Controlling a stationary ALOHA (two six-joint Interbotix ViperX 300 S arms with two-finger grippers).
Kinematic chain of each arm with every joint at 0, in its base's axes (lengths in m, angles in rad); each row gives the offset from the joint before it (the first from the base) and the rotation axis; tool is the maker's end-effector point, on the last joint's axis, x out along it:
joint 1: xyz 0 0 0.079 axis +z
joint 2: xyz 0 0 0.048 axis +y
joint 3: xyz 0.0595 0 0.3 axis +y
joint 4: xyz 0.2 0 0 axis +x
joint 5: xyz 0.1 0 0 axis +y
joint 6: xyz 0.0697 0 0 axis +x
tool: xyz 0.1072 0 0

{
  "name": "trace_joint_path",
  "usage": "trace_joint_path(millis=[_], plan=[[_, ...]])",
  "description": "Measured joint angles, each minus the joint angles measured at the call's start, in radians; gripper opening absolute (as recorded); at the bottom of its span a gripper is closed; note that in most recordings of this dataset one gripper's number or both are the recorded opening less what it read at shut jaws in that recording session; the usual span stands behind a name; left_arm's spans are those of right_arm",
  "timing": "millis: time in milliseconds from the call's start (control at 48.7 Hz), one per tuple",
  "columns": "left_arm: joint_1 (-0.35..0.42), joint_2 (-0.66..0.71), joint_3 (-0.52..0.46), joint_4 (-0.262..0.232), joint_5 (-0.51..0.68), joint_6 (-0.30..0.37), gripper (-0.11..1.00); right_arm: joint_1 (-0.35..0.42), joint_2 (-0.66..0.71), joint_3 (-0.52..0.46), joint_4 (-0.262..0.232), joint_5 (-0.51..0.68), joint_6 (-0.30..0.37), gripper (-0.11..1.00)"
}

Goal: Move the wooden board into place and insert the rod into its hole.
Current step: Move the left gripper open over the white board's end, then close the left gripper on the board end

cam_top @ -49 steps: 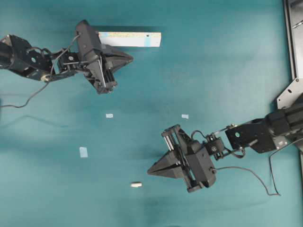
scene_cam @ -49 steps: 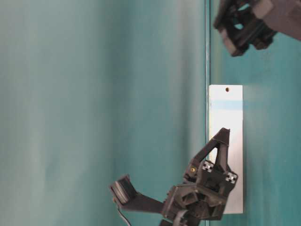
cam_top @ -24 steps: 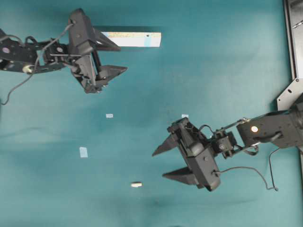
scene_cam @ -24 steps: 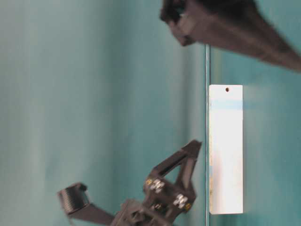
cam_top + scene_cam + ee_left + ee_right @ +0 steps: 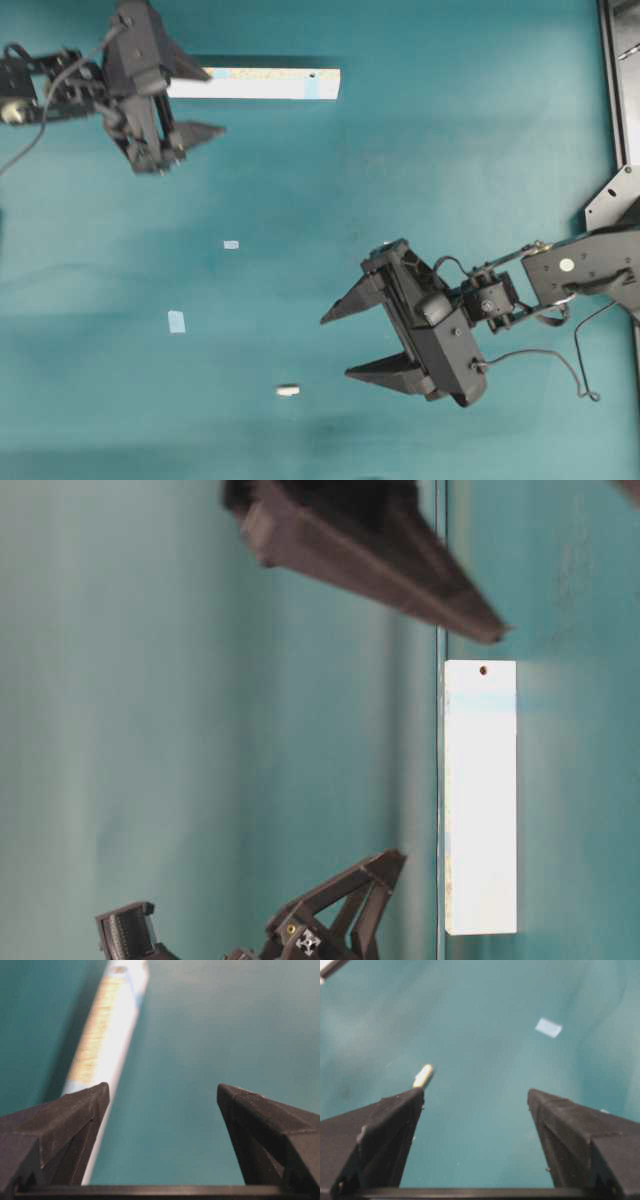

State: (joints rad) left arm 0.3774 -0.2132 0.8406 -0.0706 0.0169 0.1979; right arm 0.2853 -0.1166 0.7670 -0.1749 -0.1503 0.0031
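On the teal worktop (image 5: 480,150) the wooden board (image 5: 265,83) lies flat toward twelve o'clock, its small dark hole (image 5: 312,73) near its three o'clock end. The left tool (image 5: 192,100) hangs at the board's nine o'clock end, jaws wide apart, holding nothing. The rod (image 5: 288,390) lies alone toward six o'clock. The right tool (image 5: 335,345) hovers just off the rod's two o'clock side, jaws spread and empty. Two pale-blue tape squares (image 5: 177,321) sit between board and rod.
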Motion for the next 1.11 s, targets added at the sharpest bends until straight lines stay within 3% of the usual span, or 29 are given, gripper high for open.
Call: trace_joint_path(millis=[308, 555, 1109], plan=[[0.129, 0.035, -0.026, 0.000, 0.008, 0.189, 0.91, 0.000, -0.058, -0.060, 0.000, 0.155, 0.000, 0.93], [0.170, 0.140, -0.049, 0.000, 0.006, 0.290, 0.91, 0.000, -0.089, -0.078, 0.002, 0.207, 0.000, 0.93], [0.163, 0.359, -0.143, 0.000, -0.017, 0.304, 0.91, 0.002, -0.106, -0.091, 0.002, 0.299, 0.002, 0.93]])
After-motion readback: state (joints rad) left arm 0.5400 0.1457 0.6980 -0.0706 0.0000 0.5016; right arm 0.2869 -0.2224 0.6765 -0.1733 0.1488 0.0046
